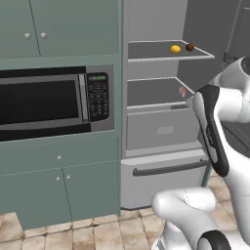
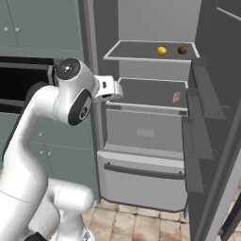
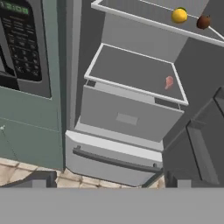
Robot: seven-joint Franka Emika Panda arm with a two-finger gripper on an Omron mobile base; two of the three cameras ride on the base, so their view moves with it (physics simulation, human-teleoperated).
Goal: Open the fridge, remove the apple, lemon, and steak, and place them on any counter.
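With its door swung wide to the right, the fridge (image 1: 156,132) stands open beside a grey-green cabinet (image 1: 58,195) that houses a microwave (image 1: 53,102). On the upper shelf (image 2: 141,52), toward its right side, the lemon (image 2: 162,50) and the apple (image 2: 182,50) lie side by side, near each other but apart, the lemon on the left and the apple closer to the shelf's right edge. One shelf down (image 3: 131,72), the steak (image 3: 169,82) lies flat near the right edge, about midway between front and back, well apart from the two fruits above. Below that shelf is a closed grey drawer (image 2: 141,134), and under it a lower drawer front with a dark bar handle (image 2: 143,172). The open door (image 2: 212,141) shows its inner racks along the right of the right base view.

The arm reaches forward with the hand (image 2: 110,89) level with the steak's shelf, just outside its front left corner in the right base view; in the left base view the forearm covers the shelf's right end. The fingers (image 3: 43,179) are spread as wide as they go and hold nothing, touching neither shelf nor food. Tan floor tiles (image 1: 73,234) run below the cabinet and fridge.
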